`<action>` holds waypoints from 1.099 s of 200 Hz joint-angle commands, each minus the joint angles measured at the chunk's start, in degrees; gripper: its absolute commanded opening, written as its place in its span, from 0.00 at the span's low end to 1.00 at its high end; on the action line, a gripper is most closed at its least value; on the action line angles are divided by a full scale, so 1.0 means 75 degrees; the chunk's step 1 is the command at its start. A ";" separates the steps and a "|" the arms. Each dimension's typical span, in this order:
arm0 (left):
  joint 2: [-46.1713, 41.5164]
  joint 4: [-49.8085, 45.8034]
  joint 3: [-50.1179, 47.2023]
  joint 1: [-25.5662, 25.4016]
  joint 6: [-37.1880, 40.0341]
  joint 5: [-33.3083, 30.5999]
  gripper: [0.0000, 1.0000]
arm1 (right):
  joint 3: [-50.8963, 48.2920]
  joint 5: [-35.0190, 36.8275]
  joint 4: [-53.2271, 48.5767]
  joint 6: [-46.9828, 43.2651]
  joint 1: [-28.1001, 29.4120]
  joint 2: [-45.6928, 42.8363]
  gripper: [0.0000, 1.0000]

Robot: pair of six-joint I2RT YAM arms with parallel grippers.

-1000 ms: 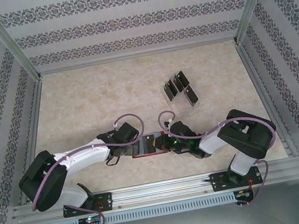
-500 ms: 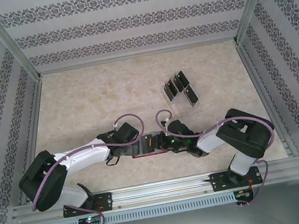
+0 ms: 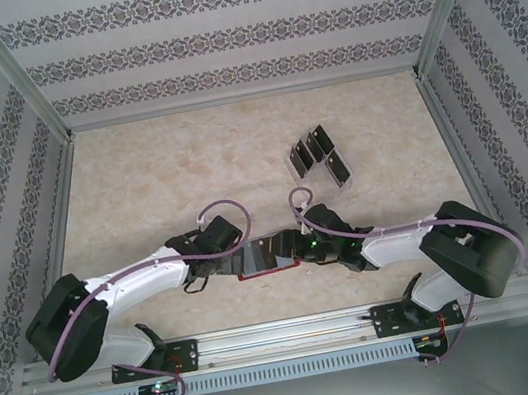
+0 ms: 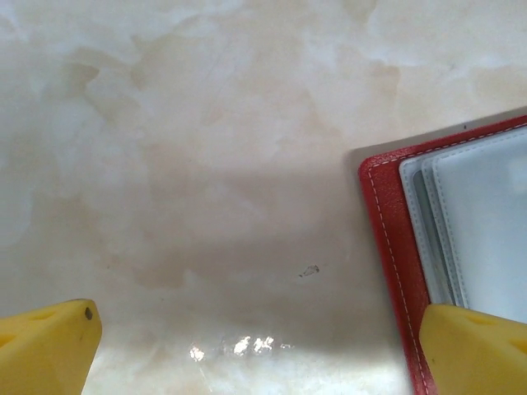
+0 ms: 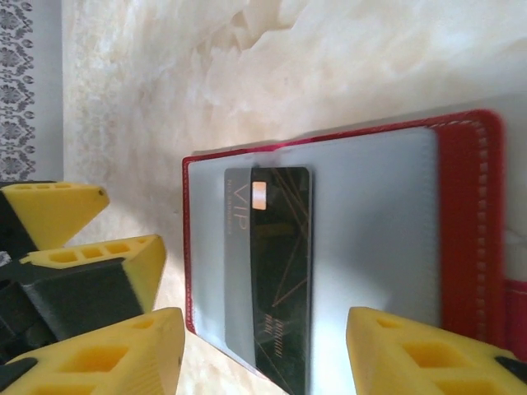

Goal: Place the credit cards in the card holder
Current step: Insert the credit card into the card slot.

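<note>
credit cards, small thin black rectangles with faint pale marks, sit in two places. several [image 3: 316, 158] stand tilted in a pale clear tray [image 3: 318, 180] toward the far right of the marbled beige desk [image 3: 169, 173], well apart from both arms. one black card [image 5: 276, 271] with a small orange patch and "vip" lettering lies flat on a grey translucent pocket of the card holder [image 5: 469, 214], a small red leather-like wallet with pale stitching. whether this card is tucked under the pocket film or only rests on it cannot be told.

from above, the wallet [image 3: 266, 256] lies open on the near middle of the desk, between the two wrists.

the right claw [image 5: 263, 329] hangs over the near end of the card with its yellow fingers [image 5: 123, 354] partly spread. the gap is wider than the card, the fingers stand either side of it, and neither touches it, so it grips nothing.

the left claw [image 4: 259, 317] is spread wide and holds nothing. one yellow finger [image 4: 473, 350] is over the wallet's [image 4: 387, 222] red stitched edge and grey pockets, while the other is over bare desk. whether that finger presses on the wallet cannot be told. from the right wrist, the left claw's fingertips [image 5: 49, 210] show just beside the wallet's left edge.
</note>
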 commanded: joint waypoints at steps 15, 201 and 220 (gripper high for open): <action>-0.0307 -0.0458 0.0551 -0.0045 0.0144 -0.0004 1.00 | 0.0194 0.0442 -0.1641 -0.0456 -0.0081 -0.0545 0.24; 0.2032 0.0353 0.2308 -0.0923 -0.0056 0.0572 1.00 | -0.0003 0.0574 -0.1193 -0.0415 -0.0085 0.0050 0.00; 0.2170 0.0355 0.2391 -0.0958 -0.0055 0.0570 1.00 | -0.0032 0.0569 -0.1149 -0.0391 -0.0080 0.0052 0.00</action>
